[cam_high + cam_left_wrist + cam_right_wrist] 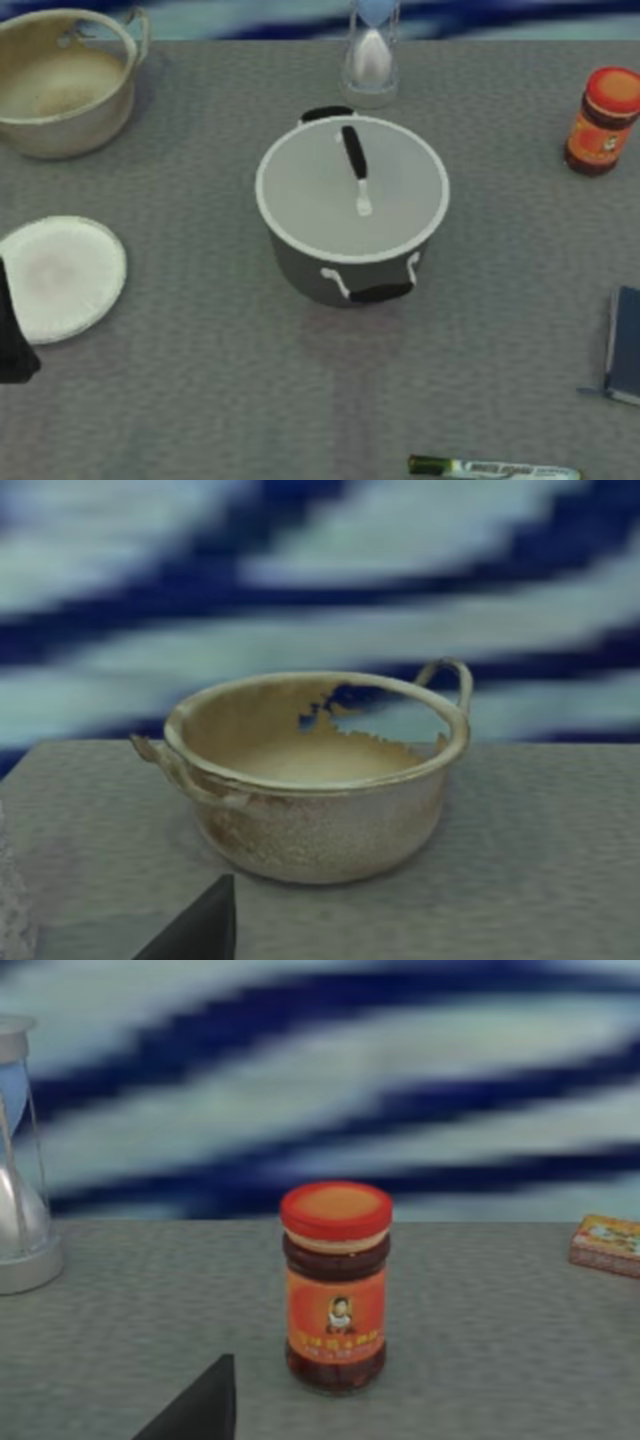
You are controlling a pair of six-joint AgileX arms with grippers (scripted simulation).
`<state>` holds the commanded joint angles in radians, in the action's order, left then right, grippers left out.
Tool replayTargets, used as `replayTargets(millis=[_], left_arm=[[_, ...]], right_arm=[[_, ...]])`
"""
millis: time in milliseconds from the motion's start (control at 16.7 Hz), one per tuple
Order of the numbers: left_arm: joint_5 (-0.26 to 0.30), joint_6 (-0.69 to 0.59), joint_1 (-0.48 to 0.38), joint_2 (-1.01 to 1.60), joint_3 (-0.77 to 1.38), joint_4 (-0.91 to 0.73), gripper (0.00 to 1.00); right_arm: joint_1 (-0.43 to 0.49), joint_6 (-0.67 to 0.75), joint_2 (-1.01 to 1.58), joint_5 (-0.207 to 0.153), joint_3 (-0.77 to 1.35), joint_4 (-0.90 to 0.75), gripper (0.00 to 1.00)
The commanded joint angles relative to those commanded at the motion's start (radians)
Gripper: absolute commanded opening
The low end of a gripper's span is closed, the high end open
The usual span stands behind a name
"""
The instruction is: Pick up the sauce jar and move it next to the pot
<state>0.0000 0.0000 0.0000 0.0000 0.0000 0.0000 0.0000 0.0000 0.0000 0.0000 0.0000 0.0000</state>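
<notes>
The sauce jar (602,120) stands upright at the back right of the table, dark brown with a red-orange lid and orange label. The dark grey pot (352,205), with its pale lid and black handles, sits in the middle, well to the jar's left. My right gripper is out of the top view. The right wrist view looks at the jar (336,1285) from a short way off, with one dark fingertip (212,1410) showing and bare table beside it. My left gripper (12,335) is parked at the left edge; one fingertip (212,930) shows in its wrist view.
A beige lidless pot (62,80) sits at the back left and a clear hourglass (371,55) behind the grey pot. A white plate (62,275) lies at the left, a blue book (625,345) at the right edge, and a marker (495,467) at the front. The right wrist view shows a small orange box (607,1244).
</notes>
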Motion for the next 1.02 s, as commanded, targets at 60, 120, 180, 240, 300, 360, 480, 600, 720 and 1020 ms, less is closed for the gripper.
replayTargets(millis=[60, 120, 180, 240, 300, 360, 480, 600, 720, 1020], left_arm=[[0.000, 0.000, 0.000, 0.000, 0.000, 0.000, 1.00], [0.000, 0.000, 0.000, 0.000, 0.000, 0.000, 1.00], [0.000, 0.000, 0.000, 0.000, 0.000, 0.000, 1.00], [0.000, 0.000, 0.000, 0.000, 0.000, 0.000, 1.00], [0.000, 0.000, 0.000, 0.000, 0.000, 0.000, 1.00], [0.000, 0.000, 0.000, 0.000, 0.000, 0.000, 1.00], [0.000, 0.000, 0.000, 0.000, 0.000, 0.000, 1.00], [0.000, 0.000, 0.000, 0.000, 0.000, 0.000, 1.00], [0.000, 0.000, 0.000, 0.000, 0.000, 0.000, 1.00], [0.000, 0.000, 0.000, 0.000, 0.000, 0.000, 1.00]], right_arm=[[0.000, 0.000, 0.000, 0.000, 0.000, 0.000, 1.00], [0.000, 0.000, 0.000, 0.000, 0.000, 0.000, 1.00], [-0.001, -0.003, 0.006, 0.000, 0.009, -0.003, 1.00], [-0.001, -0.008, 0.020, -0.001, 0.027, -0.008, 1.00], [-0.003, -0.016, 0.040, -0.001, 0.055, -0.017, 1.00], [-0.004, -0.027, 0.070, -0.003, 0.094, -0.031, 1.00], [-0.008, -0.056, 0.153, -0.007, 0.196, -0.073, 1.00], [-0.012, -0.094, 0.265, -0.015, 0.326, -0.132, 1.00], [-0.016, -0.142, 0.406, -0.025, 0.480, -0.210, 1.00], [-0.023, -0.292, 0.860, -0.064, 0.934, -0.466, 1.00]])
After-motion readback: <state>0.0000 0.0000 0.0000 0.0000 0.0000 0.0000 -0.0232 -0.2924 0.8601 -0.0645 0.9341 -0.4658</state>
